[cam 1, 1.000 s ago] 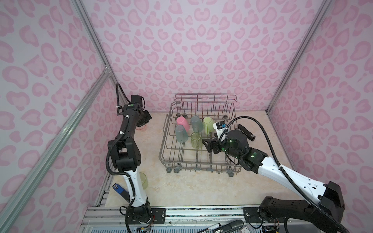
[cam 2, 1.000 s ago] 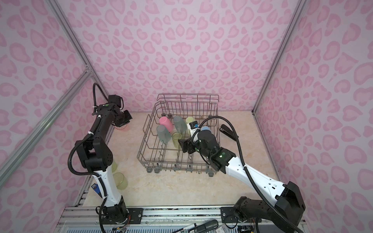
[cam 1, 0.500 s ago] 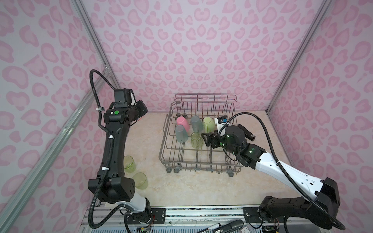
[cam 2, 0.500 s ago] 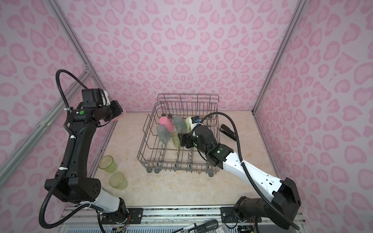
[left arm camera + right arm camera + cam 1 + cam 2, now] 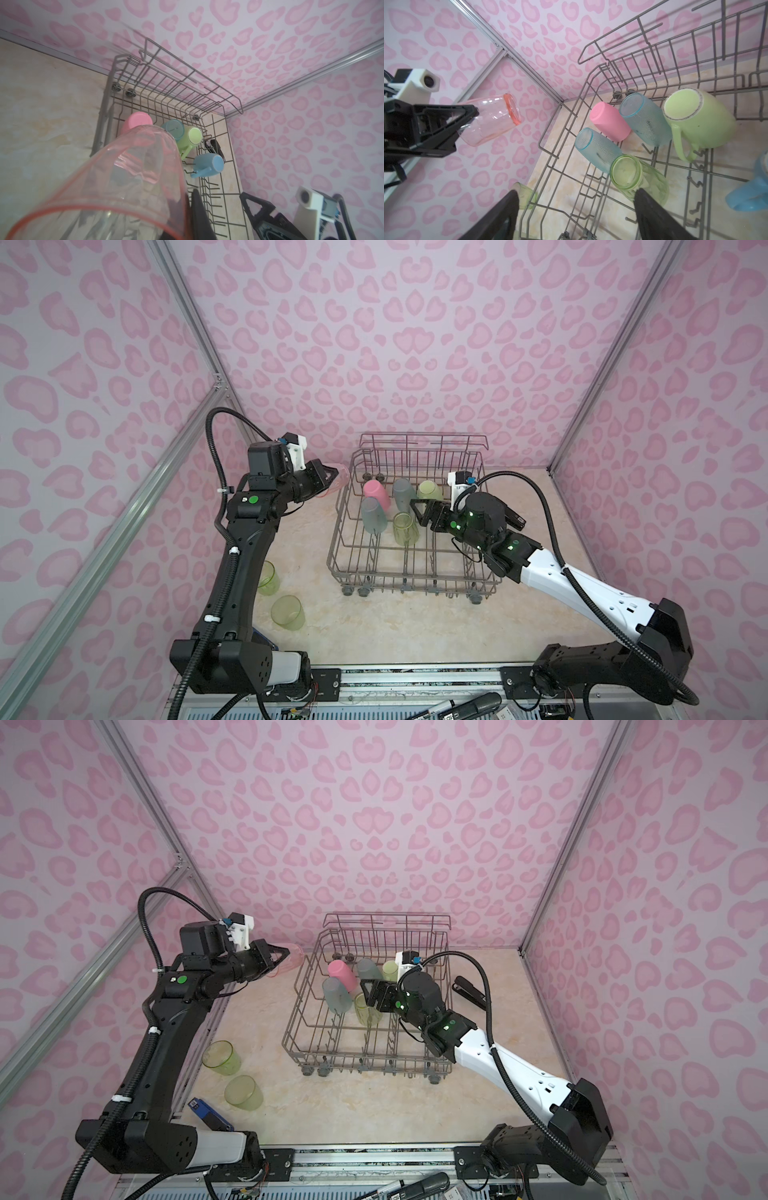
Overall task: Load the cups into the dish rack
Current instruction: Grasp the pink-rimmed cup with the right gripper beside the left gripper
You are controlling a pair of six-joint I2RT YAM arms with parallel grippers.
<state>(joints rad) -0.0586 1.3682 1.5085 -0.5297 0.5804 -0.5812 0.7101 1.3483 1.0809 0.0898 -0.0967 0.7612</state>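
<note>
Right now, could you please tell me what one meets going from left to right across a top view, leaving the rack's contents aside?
Farther loose green cup → nearer loose green cup → clear salmon cup, held in the shut left gripper → dish rack → black stapler.

Bright even light, soft shadows, wide-angle edge distortion, near objects blurred

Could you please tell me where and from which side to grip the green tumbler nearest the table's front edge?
Across the side wall near the top, from above, I think: the front green tumbler stands on end, apart from its green neighbour, leaving opposite faces free.
</note>
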